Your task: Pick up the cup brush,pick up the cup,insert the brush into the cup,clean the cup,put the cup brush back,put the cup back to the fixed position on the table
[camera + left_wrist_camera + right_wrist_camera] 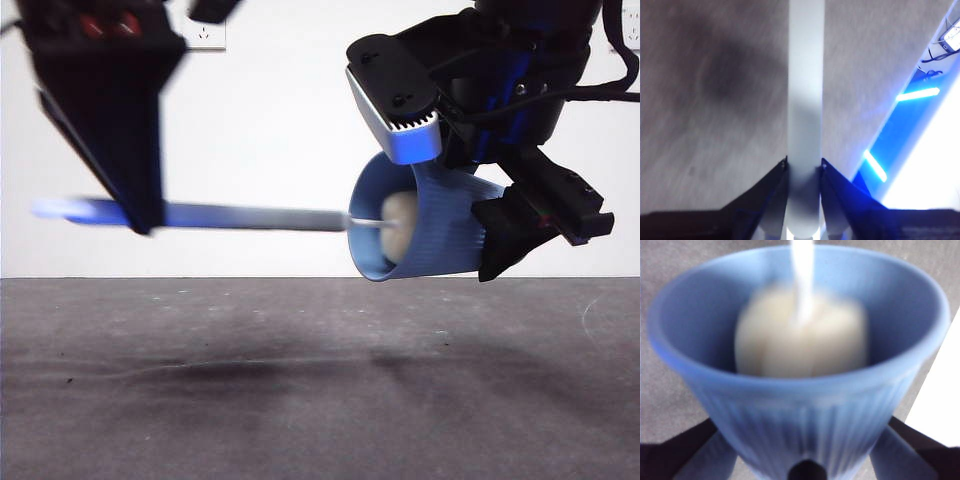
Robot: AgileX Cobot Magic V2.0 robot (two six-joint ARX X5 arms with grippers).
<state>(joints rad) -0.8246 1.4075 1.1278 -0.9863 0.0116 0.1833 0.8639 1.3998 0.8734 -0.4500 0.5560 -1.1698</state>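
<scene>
step: cleaning | my left end effector clamps the brush handle level, so its sponge sits inside the cup | my right end effector grips the cup tipped, mouth toward 9 o'clock, above the worktop

Lab test bench, bare white wall, wall socket, grey table

White wall with socket.
</scene>
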